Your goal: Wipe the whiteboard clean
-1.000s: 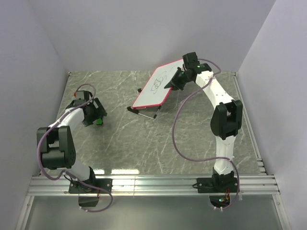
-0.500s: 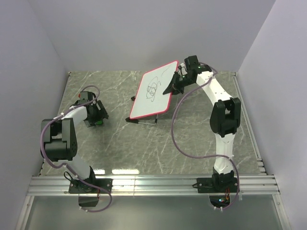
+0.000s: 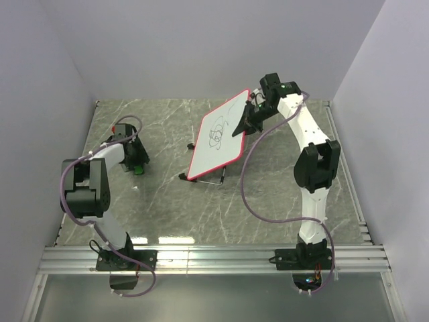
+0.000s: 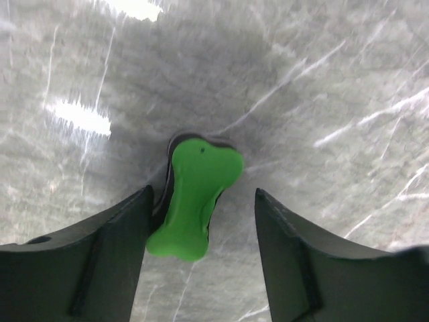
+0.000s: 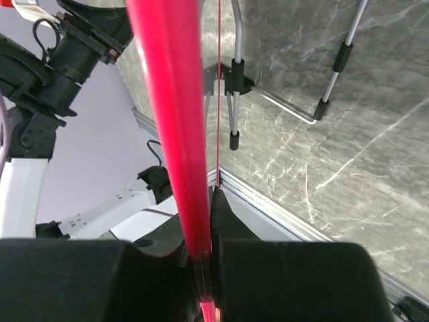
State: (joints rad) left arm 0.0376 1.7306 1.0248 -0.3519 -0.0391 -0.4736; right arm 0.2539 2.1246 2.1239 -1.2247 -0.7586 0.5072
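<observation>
Over on the left of the table (image 3: 167,201), the left fingers (image 4: 114,255) sit about half open around the little green block (image 4: 194,201), not squeezing it. Mid-right, toward the far side, the whiteboard (image 3: 221,137) is tipped up, with the right fingers (image 5: 281,275) clamped tight on its red rim (image 5: 167,100). It looks light, stiff and slick. I'd guess an edge pinch lets it swivel under wiping.

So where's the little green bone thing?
In the top view the green bone-shaped block sits on the left side of the table, well left of the whiteboard, between the fingers of the left gripper.
</observation>
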